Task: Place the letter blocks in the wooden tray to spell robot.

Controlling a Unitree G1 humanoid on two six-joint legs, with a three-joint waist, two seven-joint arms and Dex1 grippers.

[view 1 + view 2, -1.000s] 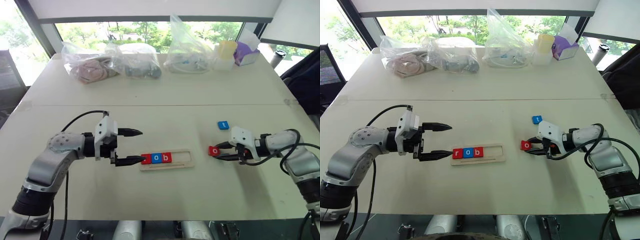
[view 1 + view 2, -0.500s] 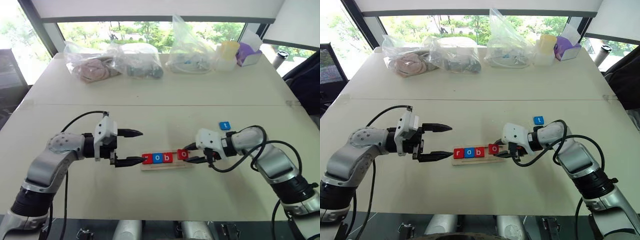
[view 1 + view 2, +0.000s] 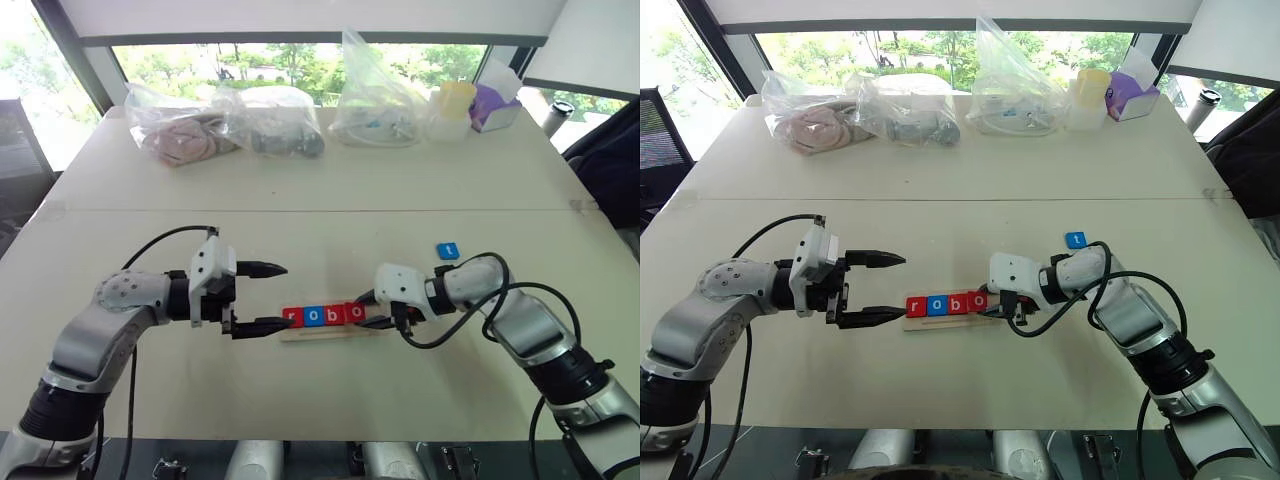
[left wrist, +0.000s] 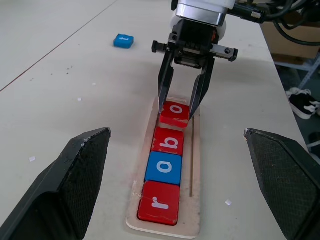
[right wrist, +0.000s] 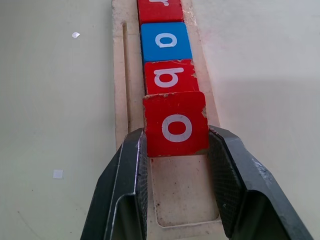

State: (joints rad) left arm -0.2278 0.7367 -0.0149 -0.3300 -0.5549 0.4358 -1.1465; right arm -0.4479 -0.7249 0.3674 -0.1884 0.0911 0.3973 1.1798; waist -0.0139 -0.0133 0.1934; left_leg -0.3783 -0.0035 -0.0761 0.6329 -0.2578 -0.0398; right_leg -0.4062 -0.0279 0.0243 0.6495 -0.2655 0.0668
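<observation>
The wooden tray [image 3: 367,330] lies mid-table and holds a red r [image 3: 292,317], a blue o [image 3: 313,316] and a red b [image 3: 333,314] in a row. My right gripper [image 3: 366,310] is shut on a second red o [image 5: 175,124], holding it slightly tilted over the tray right beside the b. Whether it rests on the tray floor I cannot tell. A blue t [image 3: 448,251] lies on the table further back and to the right. My left gripper [image 3: 283,295] hangs open at the tray's left end, holding nothing.
Several clear plastic bags [image 3: 275,125] line the table's far edge, with a yellow cup [image 3: 453,105] and a purple box [image 3: 492,105] at the far right. A seam [image 3: 320,210] crosses the table behind the tray.
My right gripper has carried the red o leftward from the table right of the tray to the spot beside the b. The left arm has stayed still.
</observation>
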